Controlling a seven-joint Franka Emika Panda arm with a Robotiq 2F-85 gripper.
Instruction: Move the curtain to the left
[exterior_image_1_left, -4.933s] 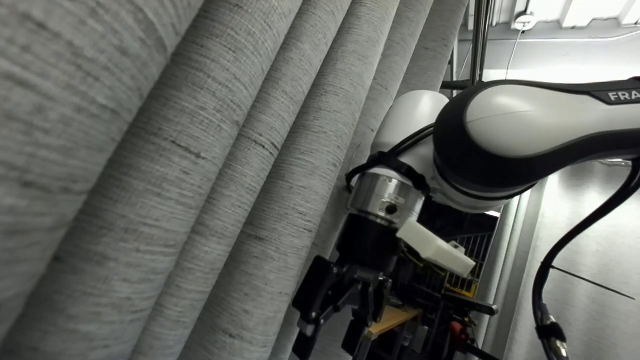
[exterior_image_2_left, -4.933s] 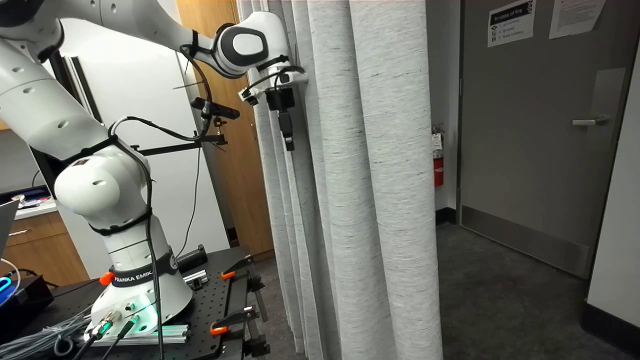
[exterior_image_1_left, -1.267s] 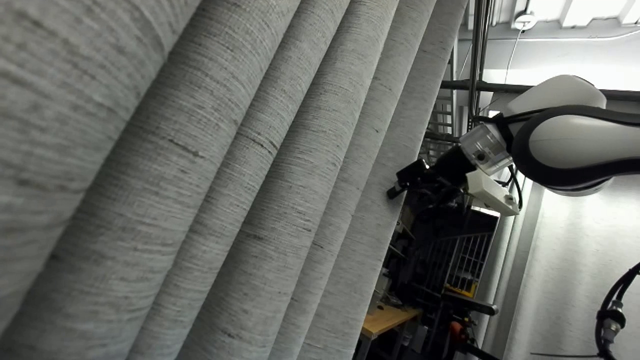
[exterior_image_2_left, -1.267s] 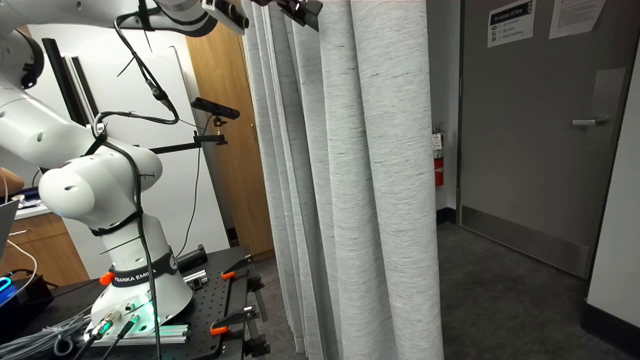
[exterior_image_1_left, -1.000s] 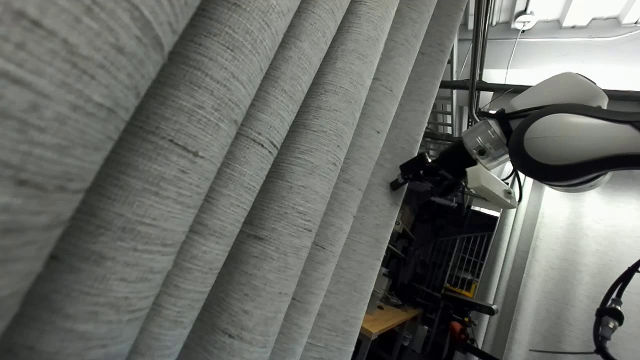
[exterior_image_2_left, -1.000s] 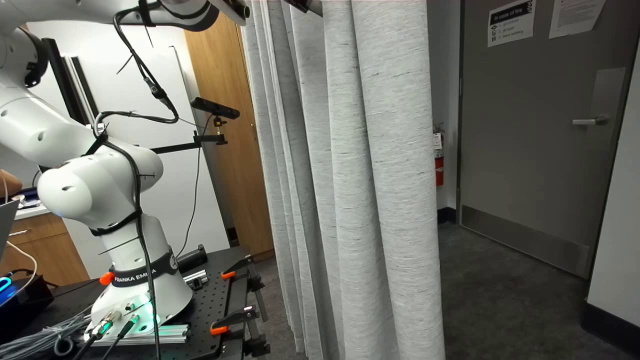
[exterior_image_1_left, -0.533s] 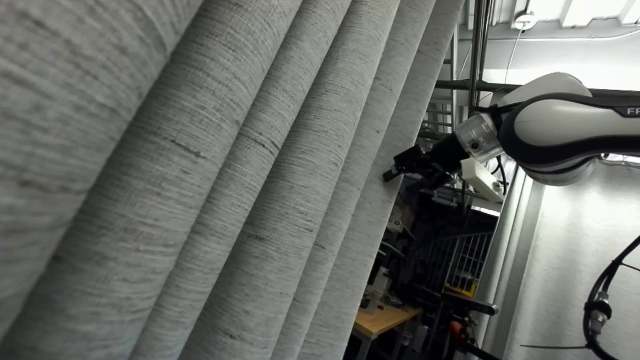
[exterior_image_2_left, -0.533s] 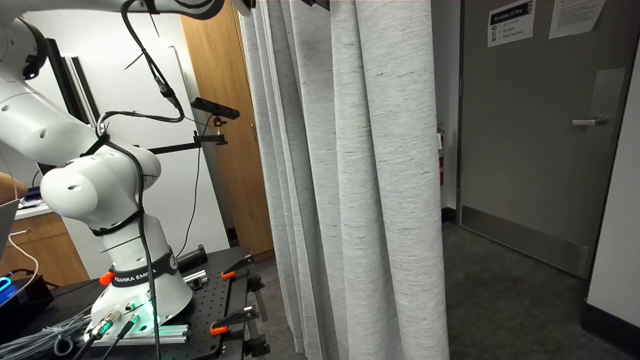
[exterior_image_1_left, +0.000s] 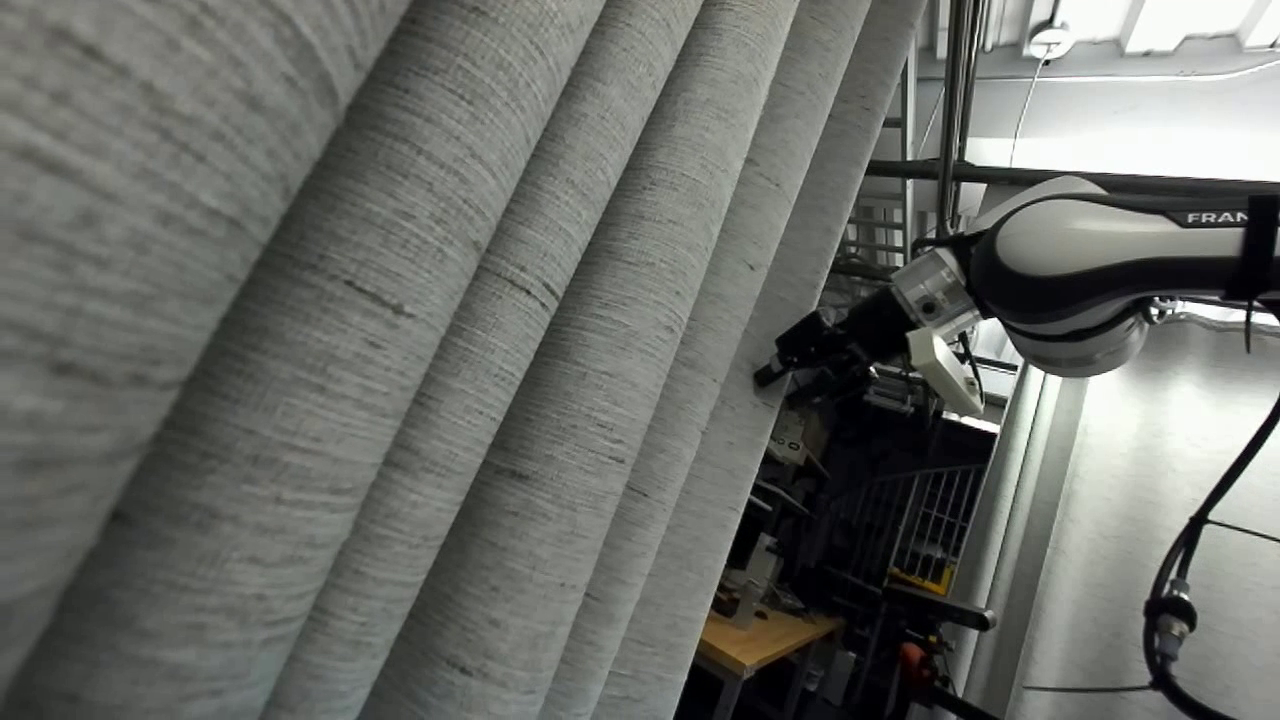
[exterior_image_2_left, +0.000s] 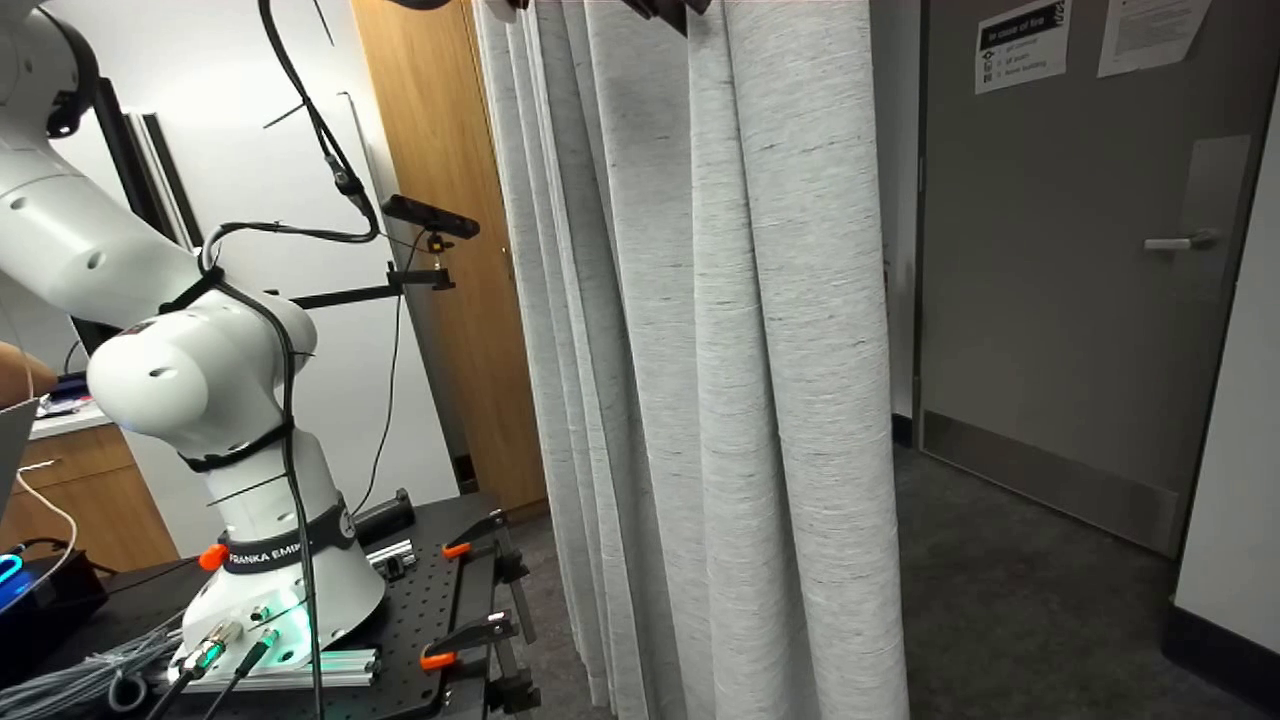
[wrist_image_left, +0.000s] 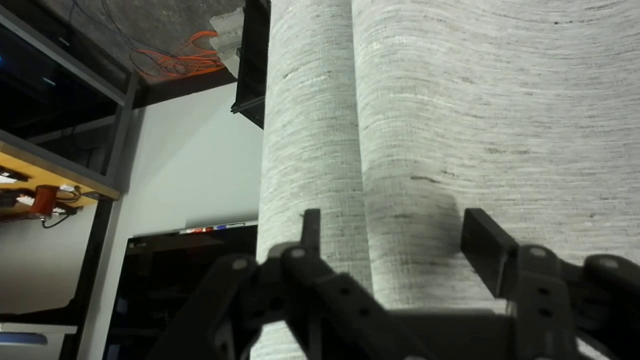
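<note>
Grey curtain (exterior_image_2_left: 690, 360): biggest thing here, hangs in deep long folds beside the black table (exterior_image_2_left: 420, 580), past one edge, gap between them. Fine ribbed weave, clear in wrist view. Grey door (exterior_image_2_left: 1080, 300) past the curtain, well apart from that edge. Tall wooden cabinet (exterior_image_2_left: 450, 250) beyond the table's far corner, curtain partly in front. White robot arm (exterior_image_2_left: 220, 370): base standing on the table, upper end cut off by the top of frame in an exterior view. Its claw (wrist_image_left: 392, 235): fingers wide apart, curtain cloth behind both tips in wrist view. One fingertip (exterior_image_1_left: 768, 374), in an exterior view, overlaps the curtain near its side edge; pressing into the cloth or just in front, cannot tell. Slim black camera (exterior_image_2_left: 430, 217) seen above the table's far edge, in front of the cabinet. Two orange-tipped clamps (exterior_image_2_left: 470, 635) on the table's curtain-side edge, one nearer the far corner. Small orange piece (exterior_image_2_left: 213, 557) just beside the arm's base.
</note>
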